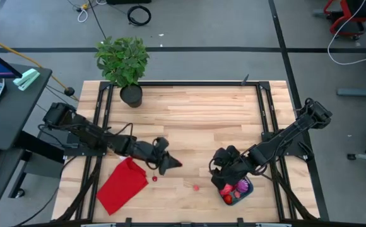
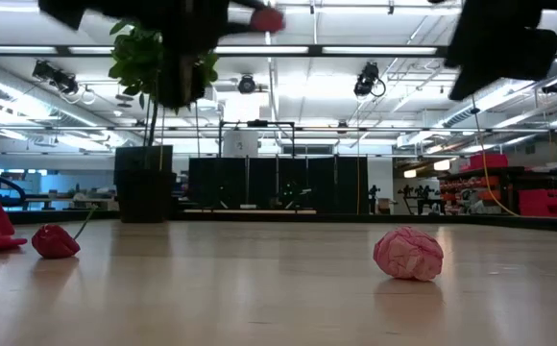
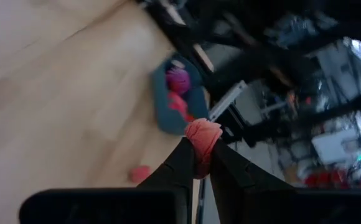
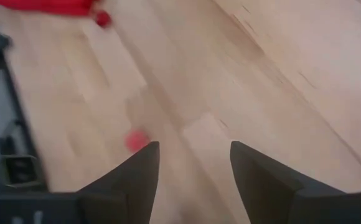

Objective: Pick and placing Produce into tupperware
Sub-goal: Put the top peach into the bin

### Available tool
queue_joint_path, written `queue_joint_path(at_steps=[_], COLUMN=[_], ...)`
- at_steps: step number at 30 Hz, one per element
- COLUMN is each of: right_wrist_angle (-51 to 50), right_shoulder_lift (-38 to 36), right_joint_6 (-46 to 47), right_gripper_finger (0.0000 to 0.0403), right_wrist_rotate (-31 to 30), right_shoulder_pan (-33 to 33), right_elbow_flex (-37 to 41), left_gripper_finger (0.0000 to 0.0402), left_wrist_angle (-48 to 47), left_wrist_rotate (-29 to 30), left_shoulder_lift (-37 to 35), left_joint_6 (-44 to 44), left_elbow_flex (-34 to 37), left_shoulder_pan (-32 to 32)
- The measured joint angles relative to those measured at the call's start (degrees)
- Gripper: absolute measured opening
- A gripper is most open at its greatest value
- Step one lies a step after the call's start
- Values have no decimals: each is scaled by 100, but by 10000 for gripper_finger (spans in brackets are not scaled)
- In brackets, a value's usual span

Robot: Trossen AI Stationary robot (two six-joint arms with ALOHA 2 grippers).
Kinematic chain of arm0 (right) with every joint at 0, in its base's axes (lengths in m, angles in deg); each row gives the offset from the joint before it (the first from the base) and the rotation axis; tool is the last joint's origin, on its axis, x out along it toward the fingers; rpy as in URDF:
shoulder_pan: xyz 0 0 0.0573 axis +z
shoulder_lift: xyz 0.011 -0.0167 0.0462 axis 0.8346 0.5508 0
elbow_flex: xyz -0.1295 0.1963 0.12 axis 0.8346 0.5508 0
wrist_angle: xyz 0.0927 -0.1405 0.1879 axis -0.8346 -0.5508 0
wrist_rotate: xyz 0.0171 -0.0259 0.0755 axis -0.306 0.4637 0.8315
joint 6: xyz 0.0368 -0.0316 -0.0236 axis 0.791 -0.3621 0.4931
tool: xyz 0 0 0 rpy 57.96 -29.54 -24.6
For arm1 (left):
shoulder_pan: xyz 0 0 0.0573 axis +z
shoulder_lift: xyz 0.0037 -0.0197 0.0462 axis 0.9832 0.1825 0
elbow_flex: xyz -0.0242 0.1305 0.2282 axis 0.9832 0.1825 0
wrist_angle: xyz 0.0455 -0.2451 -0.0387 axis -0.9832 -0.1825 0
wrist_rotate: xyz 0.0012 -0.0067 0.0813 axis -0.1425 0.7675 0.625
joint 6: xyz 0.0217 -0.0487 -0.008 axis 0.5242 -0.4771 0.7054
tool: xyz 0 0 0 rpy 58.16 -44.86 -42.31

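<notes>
My left gripper (image 1: 172, 164) hovers above the table right of the red cloth (image 1: 122, 184), shut on a pink-red toy produce piece (image 3: 203, 135), which also shows high up in the low view (image 2: 264, 18). The teal tupperware (image 1: 248, 188) sits near the table's near right and holds purple (image 3: 178, 79) and red pieces. My right gripper (image 4: 193, 150) is open above the table just left of the tub, touching nothing. A red piece with a stem (image 2: 56, 241) and a pink piece (image 2: 409, 254) lie on the table between the cloth and the tub. My left gripper pinches the pink-red produce piece between its two fingers (image 3: 183, 163), at their free ends. The upper part of the piece (image 3: 204, 129) sticks out past the fingertips. The piece is lifted clear of the table.
A potted plant (image 1: 125, 63) stands at the far left of the table. The red cloth lies rumpled at the near left. Black frame rails (image 1: 264, 107) run along the table's left and right sides. Bare wood fills the table's middle and far part.
</notes>
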Motion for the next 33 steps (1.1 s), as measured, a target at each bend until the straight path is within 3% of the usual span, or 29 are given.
queue_joint_path(at_steps=[4,9,13,24,33], right_wrist_angle=[-667,-1341,-1920,-2785,-3591], right_shoulder_lift=[-1,-7,-9,-13,-15], right_joint_6=[348,952,1451,1644,2195], right_gripper_finger=[201,199,199,203,206], right_wrist_rotate=[212,923,1242,1423,1406], right_shoulder_pan=[0,6,10,-10,-36], right_elbow_flex=[0,0,0,0,0], left_gripper_finger=[38,42,40,38,39], left_wrist_angle=[-855,-2534,-3260,-3342,-3574], left_wrist_rotate=[13,33,30,-558,-612], left_shoulder_lift=[0,110,458,2298,3757], left_joint_6=[589,1379,1576,1860,3418], left_elbow_flex=[-838,-2012,-2785,-4409,-6157], left_shoulder_pan=[-133,-101,-8,36,-22])
